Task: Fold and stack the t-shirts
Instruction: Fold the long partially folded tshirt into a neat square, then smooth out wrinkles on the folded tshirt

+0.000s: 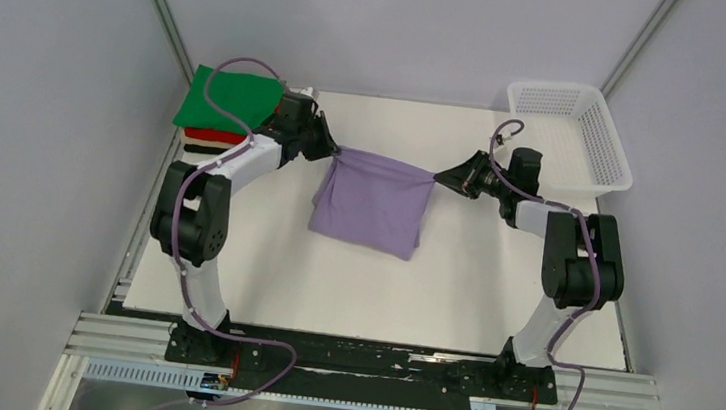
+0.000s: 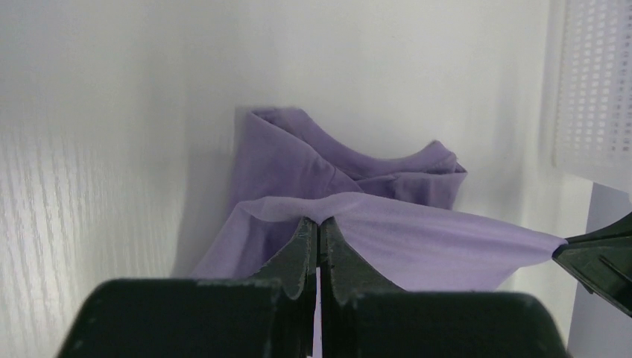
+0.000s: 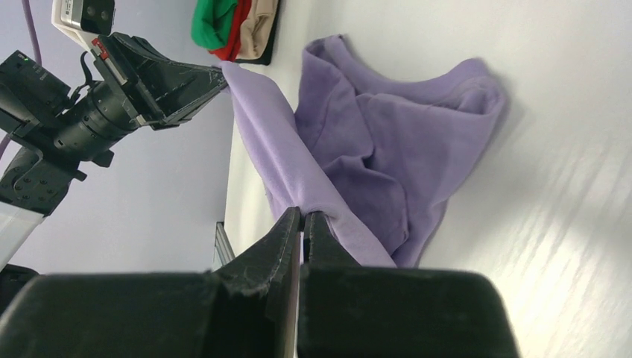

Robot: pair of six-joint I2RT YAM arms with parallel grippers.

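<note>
Shirt: the soft lavender-purple cloth t-shirt hangs by its top edge between my two claws; the rest lies bunched on the flat white table.
Left: my left claw is clamped on one top corner.
Right: my right claw is clamped on the other.
Feel: light and floppy, I think; it sags and will not break.
Hold: corners, pulled apart.

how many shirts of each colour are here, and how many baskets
purple t-shirt: 1
green t-shirt: 1
red t-shirt: 1
tan t-shirt: 1
white basket: 1
total: 5
dark layer under the pile: cannot tell what it is, not counted
</note>
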